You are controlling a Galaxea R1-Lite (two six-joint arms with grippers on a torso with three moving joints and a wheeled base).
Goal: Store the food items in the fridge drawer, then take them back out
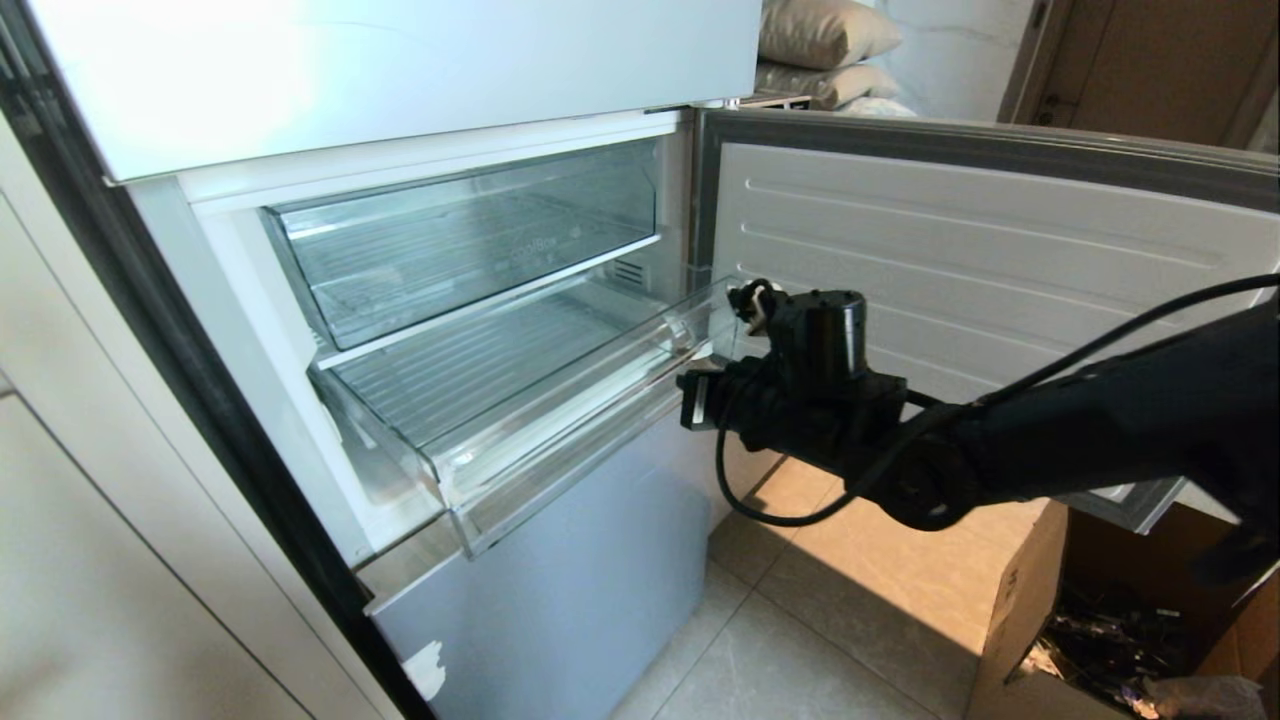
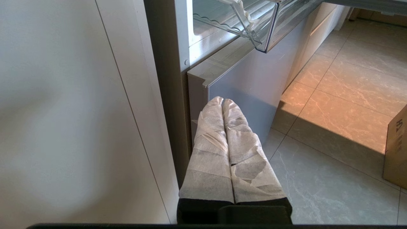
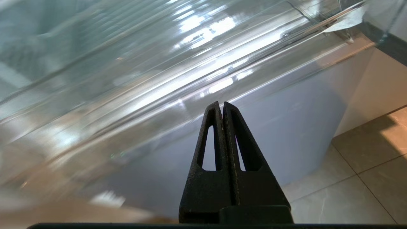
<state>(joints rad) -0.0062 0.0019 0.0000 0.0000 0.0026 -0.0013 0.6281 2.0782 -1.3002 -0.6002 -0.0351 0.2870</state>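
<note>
The fridge drawer (image 1: 560,420) is clear plastic with a ribbed floor and a stepped front lip. It stands pulled out of the open fridge, and nothing lies in the part I can see. The food items are out of view. My right gripper (image 1: 690,400) is shut and empty, just off the right end of the drawer's front lip. In the right wrist view its black fingertips (image 3: 222,103) point at the lip (image 3: 159,82) from slightly below. My left gripper (image 2: 222,100), wrapped in white, hangs shut and empty low beside the fridge, under the drawer's corner (image 2: 260,35).
A second clear drawer (image 1: 470,240) with a flat front sits above, pushed in. The open fridge door (image 1: 1000,230) stands right behind my right arm. Below is the grey freezer front (image 1: 560,590). An open cardboard box (image 1: 1030,600) stands on the tiled floor at the right.
</note>
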